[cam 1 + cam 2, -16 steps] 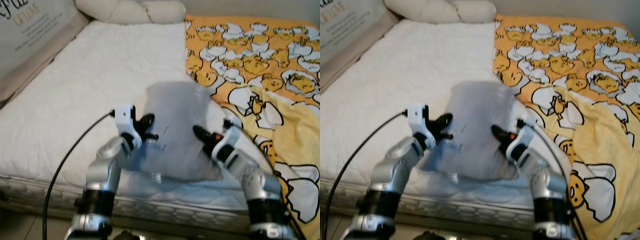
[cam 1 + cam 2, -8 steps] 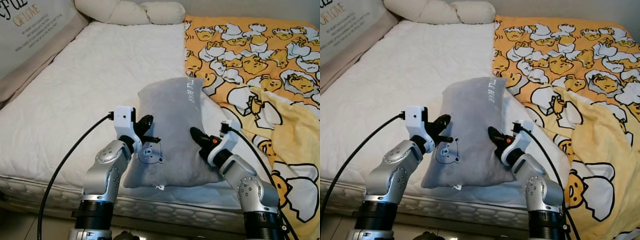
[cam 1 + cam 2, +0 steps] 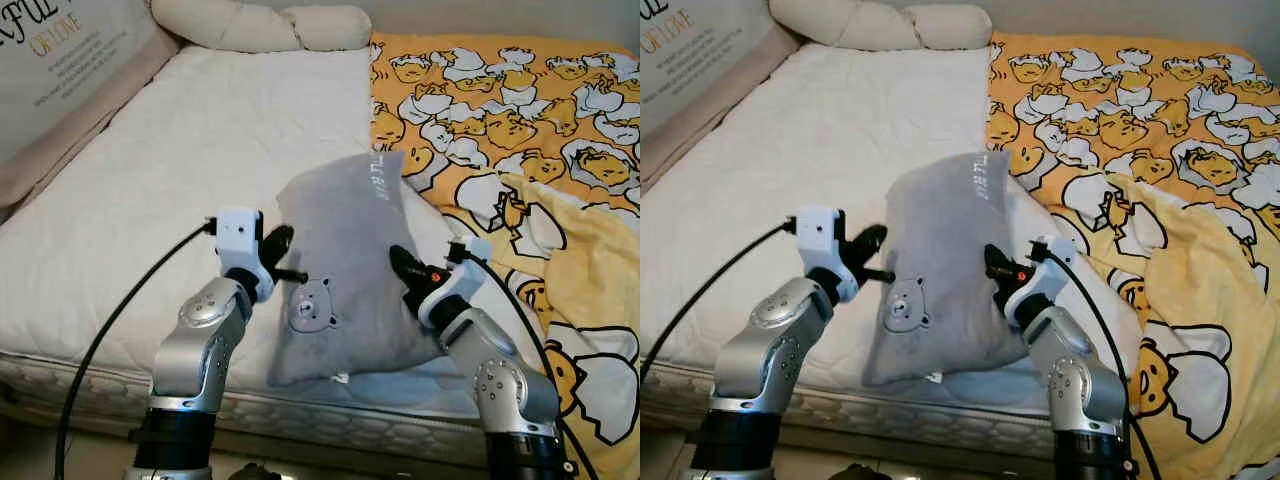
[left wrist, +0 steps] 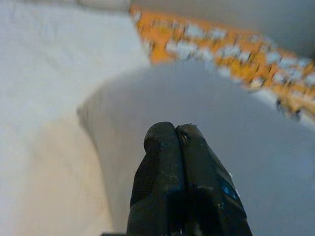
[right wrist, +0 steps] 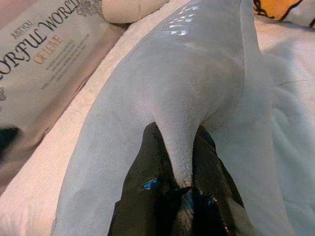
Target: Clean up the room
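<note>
A grey pillow (image 3: 350,250) with a small bear face (image 3: 312,305) lies tilted near the front edge of the white mattress (image 3: 170,160). My right gripper (image 3: 402,265) is at the pillow's right side, shut on a fold of its fabric; in the right wrist view the fold (image 5: 179,123) is pinched between the black fingers (image 5: 147,167). My left gripper (image 3: 285,255) is just off the pillow's left edge. Its fingers (image 4: 167,147) are shut together with nothing between them, and the pillow (image 4: 216,113) lies ahead of them.
A yellow blanket (image 3: 520,120) with an egg cartoon print covers the right half of the bed. A long cream pillow (image 3: 260,25) lies at the far end. A lettered cushion (image 3: 60,70) leans at the left. A black cable (image 3: 110,340) hangs from my left arm.
My left gripper has pulled left, off the pillow's edge. The pillow has swung right and lower in my right gripper's hold, and the bear face still sits near its lower left edge.
</note>
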Motion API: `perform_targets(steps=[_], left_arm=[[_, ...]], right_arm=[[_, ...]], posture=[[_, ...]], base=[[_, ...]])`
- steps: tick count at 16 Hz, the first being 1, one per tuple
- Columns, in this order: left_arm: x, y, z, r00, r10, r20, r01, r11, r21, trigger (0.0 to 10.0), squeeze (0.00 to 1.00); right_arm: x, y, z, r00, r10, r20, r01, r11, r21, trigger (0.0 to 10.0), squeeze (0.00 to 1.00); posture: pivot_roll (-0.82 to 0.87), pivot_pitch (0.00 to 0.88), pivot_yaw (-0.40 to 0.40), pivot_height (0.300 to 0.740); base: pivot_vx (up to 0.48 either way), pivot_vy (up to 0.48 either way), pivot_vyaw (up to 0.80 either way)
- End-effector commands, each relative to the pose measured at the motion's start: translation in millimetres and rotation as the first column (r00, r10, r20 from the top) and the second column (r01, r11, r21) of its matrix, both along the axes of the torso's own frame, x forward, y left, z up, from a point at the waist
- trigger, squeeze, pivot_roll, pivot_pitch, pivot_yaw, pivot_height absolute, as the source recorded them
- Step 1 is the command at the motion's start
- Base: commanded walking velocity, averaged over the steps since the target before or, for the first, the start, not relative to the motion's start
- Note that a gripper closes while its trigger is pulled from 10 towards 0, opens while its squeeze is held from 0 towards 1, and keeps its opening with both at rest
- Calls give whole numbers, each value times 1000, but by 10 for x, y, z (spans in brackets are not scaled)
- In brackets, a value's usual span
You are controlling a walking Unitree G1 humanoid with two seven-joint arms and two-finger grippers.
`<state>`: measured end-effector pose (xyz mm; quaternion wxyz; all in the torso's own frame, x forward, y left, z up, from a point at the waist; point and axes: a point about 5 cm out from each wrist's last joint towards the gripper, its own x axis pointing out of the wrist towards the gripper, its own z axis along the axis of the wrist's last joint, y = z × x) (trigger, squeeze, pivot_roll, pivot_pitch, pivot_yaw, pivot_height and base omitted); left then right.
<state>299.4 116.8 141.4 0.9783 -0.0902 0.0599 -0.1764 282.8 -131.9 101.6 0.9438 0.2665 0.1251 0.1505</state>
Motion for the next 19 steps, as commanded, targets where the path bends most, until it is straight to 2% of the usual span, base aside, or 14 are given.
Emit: perform_targets(steps=[1, 2, 3, 4, 5, 8, 12, 13, 14, 18, 19], left_arm=[[8, 2, 166, 997, 5, 76, -4, 1000, -12, 10000, 0], [16, 27, 190, 996, 15, 93, -19, 999, 37, 10000, 0], [18, 52, 191, 992, 11, 123, -26, 992, 120, 10000, 0], [12, 62, 181, 991, 0, 135, -25, 983, 180, 10000, 0], [11, 60, 180, 991, 0, 134, -26, 981, 190, 10000, 0], [3, 76, 196, 989, 8, 149, -40, 976, 213, 10000, 0], [5, 131, 184, 989, 39, 145, -70, 973, 218, 10000, 0], [2, 139, 165, 990, 44, 133, -72, 975, 212, 10000, 0], [-11, 154, 140, 992, 50, 120, -74, 977, 202, 10000, 0], [-40, 192, 73, 993, 58, 103, -81, 968, 237, 10000, 0], [-41, 205, 60, 993, 55, 105, -80, 964, 254, 10000, 0]], right_arm=[[-15, -7, 38, 1000, -1, 11, 2, 1000, -27, 0, 0], [-21, 5, 33, 1000, 4, 14, -3, 999, -53, 0, 0], [-15, -1, 31, 1000, -24, 17, 25, 996, -82, 2039, 0], [-3, -10, 9, 998, -63, -2, 62, 992, -114, 10000, 0], [6, 9, 29, 999, -50, 18, 52, 996, -70, 10000, 0], [29, 6, 79, 991, -62, 116, 78, 987, -138, 10000, 0], [54, 34, 129, 990, -61, 130, 78, 989, -126, 10000, 0], [71, 33, 139, 987, -74, 143, 97, 982, -163, 10000, 0], [76, 56, 156, 986, -78, 149, 102, 982, -160, 10000, 0], [66, 107, 207, 985, -58, 161, 85, 982, -166, 10000, 0], [62, 111, 230, 981, -51, 187, 88, 977, -195, 10000, 0]], posture=[[-115, 0, 73, 740], [-110, 0, 69, 740], [-97, 0, 65, 740], [-96, 0, 64, 740], [-89, 0, 61, 740], [-84, 0, 51, 740], [-86, 0, 52, 740], [-87, 0, 51, 740], [-90, 0, 50, 740], [-100, 0, 49, 740], [-99, 0, 44, 740]], base=[[0, 0, 0], [0, 0, 0], [0, 0, 0], [0, 0, 0], [0, 0, 0], [0, 0, 0], [0, 244, 0], [0, 360, 0], [0, 352, 0], [0, 354, 0], [0, 352, 0]])
